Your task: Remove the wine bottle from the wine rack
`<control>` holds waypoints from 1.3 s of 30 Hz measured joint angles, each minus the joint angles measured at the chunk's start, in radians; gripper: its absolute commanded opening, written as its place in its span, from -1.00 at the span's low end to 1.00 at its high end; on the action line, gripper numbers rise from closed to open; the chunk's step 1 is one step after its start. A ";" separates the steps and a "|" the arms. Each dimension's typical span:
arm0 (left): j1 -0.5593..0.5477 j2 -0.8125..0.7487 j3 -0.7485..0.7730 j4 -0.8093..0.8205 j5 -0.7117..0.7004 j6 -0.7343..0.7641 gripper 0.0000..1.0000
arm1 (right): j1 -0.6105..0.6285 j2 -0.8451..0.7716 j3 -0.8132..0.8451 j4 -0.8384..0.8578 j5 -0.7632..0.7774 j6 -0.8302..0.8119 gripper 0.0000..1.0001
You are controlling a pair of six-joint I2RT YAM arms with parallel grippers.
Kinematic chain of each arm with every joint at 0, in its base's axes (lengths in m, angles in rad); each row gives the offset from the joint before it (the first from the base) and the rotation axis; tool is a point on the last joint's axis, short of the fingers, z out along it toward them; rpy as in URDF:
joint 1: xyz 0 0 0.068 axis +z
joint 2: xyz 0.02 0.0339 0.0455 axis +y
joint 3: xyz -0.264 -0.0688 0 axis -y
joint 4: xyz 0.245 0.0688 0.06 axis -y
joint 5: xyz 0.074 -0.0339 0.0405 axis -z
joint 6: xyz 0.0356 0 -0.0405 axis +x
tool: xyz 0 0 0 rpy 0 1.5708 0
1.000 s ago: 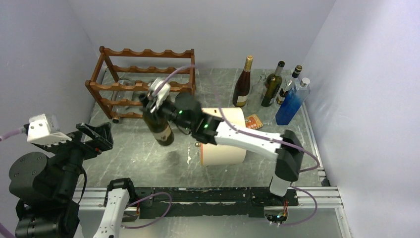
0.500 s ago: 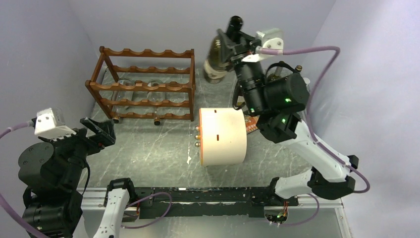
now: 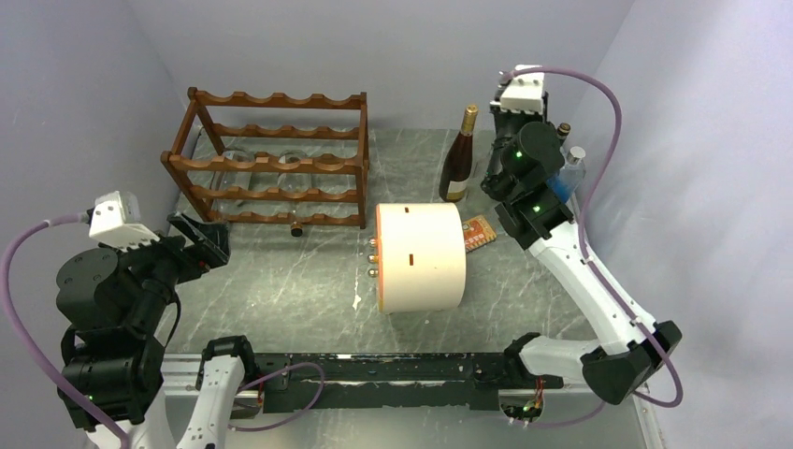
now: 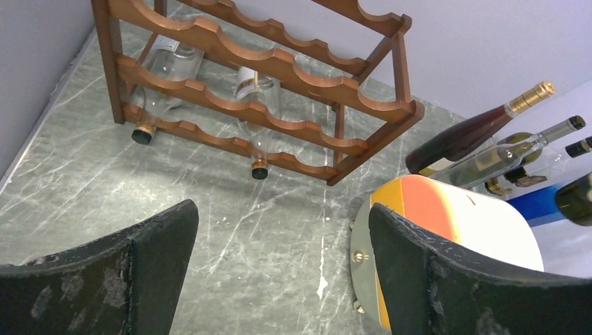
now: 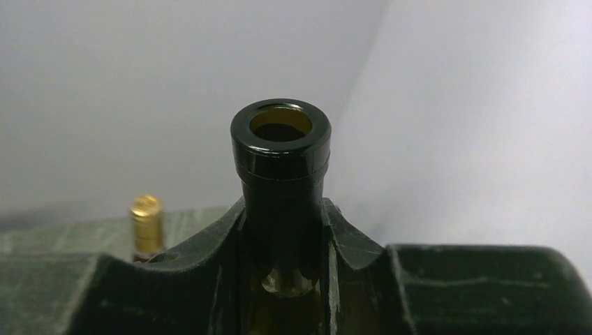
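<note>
The reddish-brown wine rack (image 3: 271, 161) stands at the back left and also shows in the left wrist view (image 4: 279, 66). Two clear bottles (image 3: 292, 170) lie in its lower tiers. My right gripper (image 5: 283, 209) is shut on the neck of a dark green wine bottle (image 5: 280, 160), open mouth up. In the top view my right wrist (image 3: 521, 154) is at the back right and hides the gripper and the bottle. My left gripper (image 4: 283, 216) is open and empty, above the table in front of the rack (image 3: 201, 245).
A cream cylinder (image 3: 421, 257) with an orange face lies mid-table. A brown bottle with gold foil (image 3: 458, 159), a blue bottle (image 3: 558, 187) and other bottles stand at the back right beside my right arm. A small orange card (image 3: 479, 230) lies by the cylinder.
My right gripper carried the dark bottle from in front of the rack, up and across, to the back right among the standing bottles. My left arm shifted slightly.
</note>
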 measured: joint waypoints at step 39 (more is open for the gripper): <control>0.000 0.031 0.005 -0.001 0.076 0.011 0.88 | -0.349 -0.230 -0.920 0.397 -0.003 0.525 -0.99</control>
